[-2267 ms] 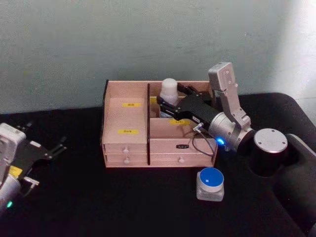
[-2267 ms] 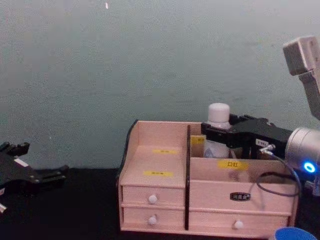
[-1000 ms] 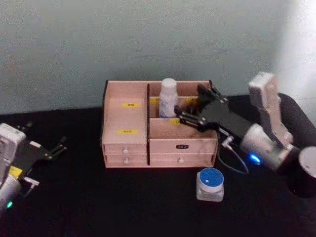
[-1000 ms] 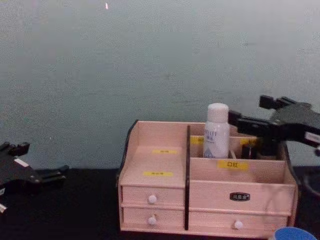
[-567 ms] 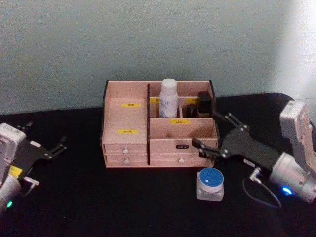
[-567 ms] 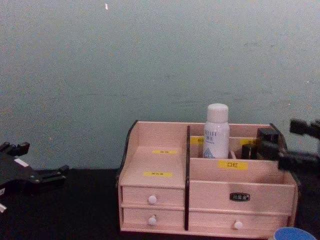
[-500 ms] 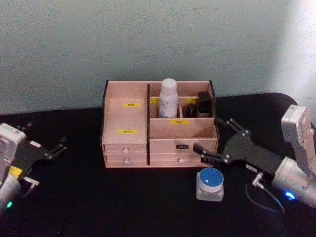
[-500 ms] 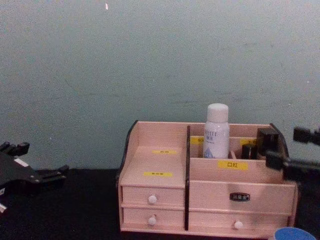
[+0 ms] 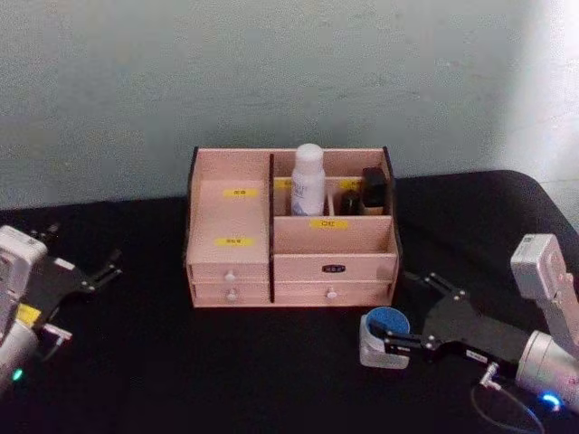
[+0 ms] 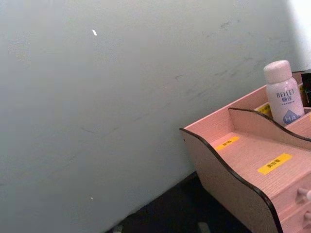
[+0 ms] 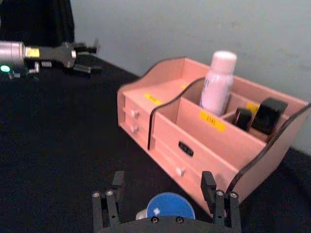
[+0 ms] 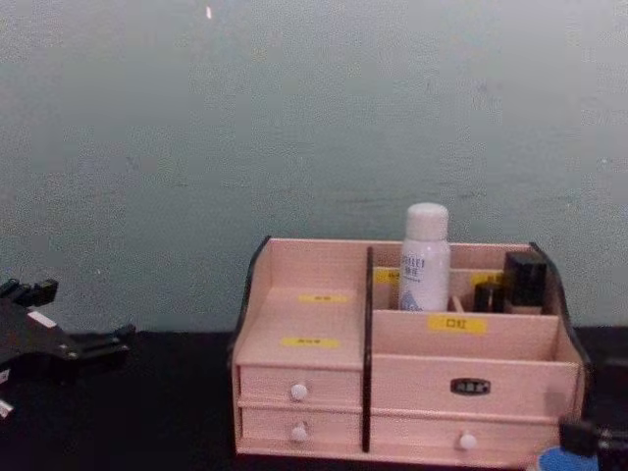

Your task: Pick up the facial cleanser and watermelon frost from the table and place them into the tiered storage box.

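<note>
right gripper (image 9: 398,312) straddles the watermelon frost (image 9: 390,322)

low in the right half of the head view, the right gripper reaches in over the black table (image 9: 226,371) with its claw spread wide, one finger on each side of the watermelon frost. whether either finger touches the jar i cannot tell. the jar stands on the table in front of the lower right corner of the tiered storage box (image 9: 233,212), near it but apart. the facial cleanser (image 9: 308,181) stands upright in a rear compartment of the box, just right of the dark centre divider, with two small dark bottles (image 9: 362,194) further right in the same back row. the left gripper (image 9: 81,251) rests at the lower left edge, claw wide and holding nothing, well apart from the box.
</note>
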You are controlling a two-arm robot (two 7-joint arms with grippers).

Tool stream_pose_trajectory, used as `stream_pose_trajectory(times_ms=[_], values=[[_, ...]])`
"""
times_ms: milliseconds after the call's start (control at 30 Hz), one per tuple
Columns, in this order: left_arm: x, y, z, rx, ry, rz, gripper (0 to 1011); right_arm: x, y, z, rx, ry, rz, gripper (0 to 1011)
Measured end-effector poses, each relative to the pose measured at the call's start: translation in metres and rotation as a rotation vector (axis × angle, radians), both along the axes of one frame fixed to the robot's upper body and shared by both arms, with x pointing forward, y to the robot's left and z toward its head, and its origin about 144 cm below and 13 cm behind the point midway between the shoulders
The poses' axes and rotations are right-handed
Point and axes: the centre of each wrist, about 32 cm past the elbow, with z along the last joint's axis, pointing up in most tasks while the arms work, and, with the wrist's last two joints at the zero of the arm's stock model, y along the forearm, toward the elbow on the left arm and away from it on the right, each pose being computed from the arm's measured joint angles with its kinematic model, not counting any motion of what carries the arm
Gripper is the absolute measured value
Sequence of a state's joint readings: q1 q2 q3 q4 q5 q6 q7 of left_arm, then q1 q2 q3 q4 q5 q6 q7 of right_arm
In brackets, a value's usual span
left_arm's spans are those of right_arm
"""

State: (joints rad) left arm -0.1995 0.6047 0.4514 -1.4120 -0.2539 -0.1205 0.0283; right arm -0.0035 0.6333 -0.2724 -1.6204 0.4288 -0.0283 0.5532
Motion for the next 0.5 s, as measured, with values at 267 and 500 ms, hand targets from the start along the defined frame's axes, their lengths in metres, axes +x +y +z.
stream_pose_trajectory(times_ms=[267,500], values=[[0.0,0.0,0.0,0.0,0.0,0.0,1001,0.002,-0.001,-0.007,-0.029,0.047,0.002,1000],[0.0,0.0,0.0,0.0,0.0,0.0,1002,0.004,-0.003,-0.011,-0.047,0.077,-0.003,1000]])
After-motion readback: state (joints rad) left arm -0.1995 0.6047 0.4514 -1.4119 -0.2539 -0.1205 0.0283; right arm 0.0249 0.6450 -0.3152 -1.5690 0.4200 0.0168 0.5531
